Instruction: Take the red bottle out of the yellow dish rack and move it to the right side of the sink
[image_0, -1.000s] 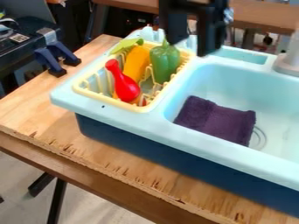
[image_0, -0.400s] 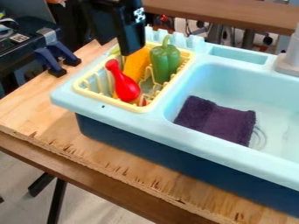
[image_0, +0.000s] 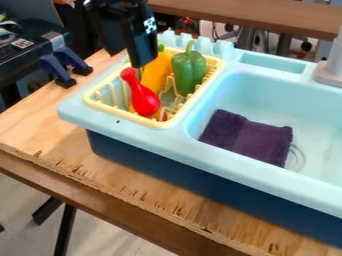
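My black two-finger gripper (image_0: 128, 61) hung over the far left part of the pale yellow plastic dish rack (image_0: 97, 104), its lower end near the things in there. Whether it was released or clenched, I could not tell.

Just below it in the view stood the smooth red toy with a slim neck and a round, bulging end (image_0: 145, 102) – neck up, the bulge low in the rack, the whole thing tilted. Beside the gripper, to the view's right and partly behind the red toy, leaned the long yellow-orange toy vegetable (image_0: 155, 74). Farther right of my tool, in the same rack, was the glossy green toy bell pepper (image_0: 188, 70), its stem up.

The rack sat in the light blue plastic toy sink (image_0: 157, 134). Well off to the lower right of my gripper, down in the basin, lay the dark purple cloth (image_0: 246, 137). The grey faucet (image_0: 330, 71) stood far to its right, and to its left two dark blue clamps (image_0: 57, 70) gripped the edge of the light wooden tabletop (image_0: 40, 117).
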